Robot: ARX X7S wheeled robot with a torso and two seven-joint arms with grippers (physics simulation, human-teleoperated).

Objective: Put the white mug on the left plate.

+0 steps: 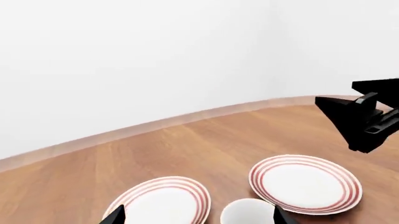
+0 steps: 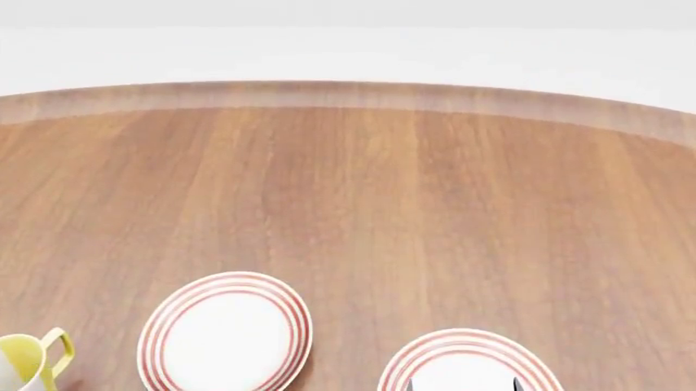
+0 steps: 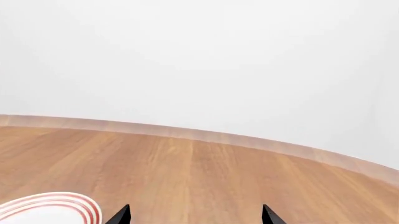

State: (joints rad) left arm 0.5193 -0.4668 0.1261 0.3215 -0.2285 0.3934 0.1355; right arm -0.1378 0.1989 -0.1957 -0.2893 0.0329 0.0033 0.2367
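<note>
The white mug (image 1: pixel 249 213) shows only in the left wrist view, as a plain white rim between the two plates. My left gripper (image 1: pixel 197 219) is open; its two dark fingertips stand wide apart, and the mug lies between them, close to one tip. The left plate (image 1: pixel 165 200), white with red rings, lies beside the mug; it also shows in the head view (image 2: pixel 225 332). My right gripper (image 3: pixel 194 218) is open and empty over bare wood. It also shows in the left wrist view (image 1: pixel 365 116), raised beyond the other plate. The head view does not show the mug.
The look-alike right plate (image 2: pixel 468 362) lies to the right of the left plate, and also shows in the left wrist view (image 1: pixel 305 183). A white mug with a yellow handle (image 2: pixel 28 362) stands at the near left. A red-ringed plate rim (image 3: pixel 50 205) shows in the right wrist view. The wooden table (image 2: pixel 359 187) ends at a curved far edge.
</note>
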